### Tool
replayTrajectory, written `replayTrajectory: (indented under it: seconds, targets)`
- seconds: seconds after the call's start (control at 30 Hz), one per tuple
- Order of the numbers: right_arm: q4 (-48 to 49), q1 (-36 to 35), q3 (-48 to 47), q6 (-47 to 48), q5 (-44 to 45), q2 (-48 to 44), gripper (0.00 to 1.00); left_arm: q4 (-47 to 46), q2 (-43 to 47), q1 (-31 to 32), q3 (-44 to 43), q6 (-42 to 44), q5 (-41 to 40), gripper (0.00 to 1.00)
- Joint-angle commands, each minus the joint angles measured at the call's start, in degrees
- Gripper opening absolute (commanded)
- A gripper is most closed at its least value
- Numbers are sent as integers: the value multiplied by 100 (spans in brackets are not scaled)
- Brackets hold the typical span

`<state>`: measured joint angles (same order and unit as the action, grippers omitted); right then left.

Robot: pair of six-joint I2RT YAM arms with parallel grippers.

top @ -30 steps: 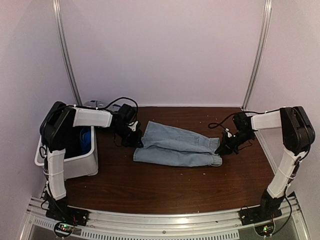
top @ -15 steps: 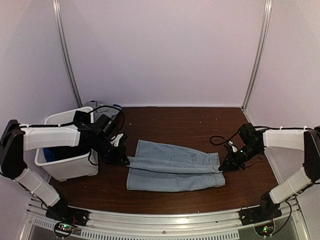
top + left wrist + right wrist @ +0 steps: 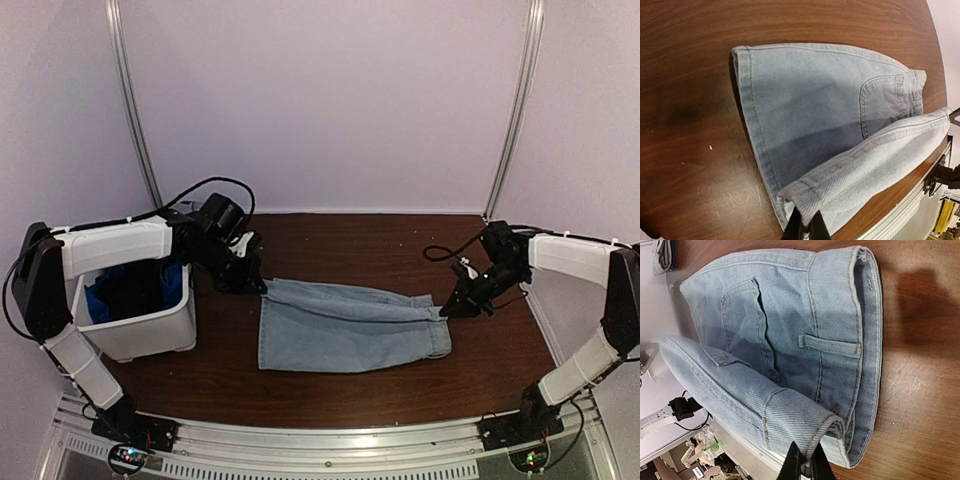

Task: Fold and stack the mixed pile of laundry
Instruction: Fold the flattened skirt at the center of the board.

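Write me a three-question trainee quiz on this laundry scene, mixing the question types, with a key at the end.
1. True or false: the left claw is shut on the hem of the faded light-blue denim garment.
2. The white rectangular plastic bin stands beside which arm? A) left B) right
3. Which end of the garment does the right claw pinch?
Key: 1 true; 2 A; 3 the waistband end.

Faded light-blue denim (image 3: 345, 328), reddish-brown table (image 3: 380, 242), white bin (image 3: 150, 330)
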<state>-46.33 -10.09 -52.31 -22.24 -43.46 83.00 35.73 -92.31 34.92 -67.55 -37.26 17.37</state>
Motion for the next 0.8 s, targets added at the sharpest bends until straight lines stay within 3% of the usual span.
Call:
replayTrajectory:
  seconds: [0.0,0.3,0.33,0.4,0.47,0.63,0.77]
  targets:
    - [88,189,-340,18,24,333,0,50,-417,-300,-455,350,-39,0]
    - [1347,295,-889,-285,-307,1840,1,-781,-1854,-555,-993,324,136,0]
    - [1435,297,-928,-303,-396,1896,9,-834,-1929,-582,-1016,323,103,0]
    - [1475,301,-969,-309,-572,1808,29,-911,-1919,-650,-1052,336,134,19]
    - [1372,347,-1009,-253,-623,1504,40,-1030,-1667,-676,-1001,378,93,40]
    - [1177,616,-1160,156,-504,668,64,-1398,-806,-699,-655,587,-39,81]
    - [930,567,-1634,735,-47,806,66,-1456,-659,-437,-695,1386,182,89]
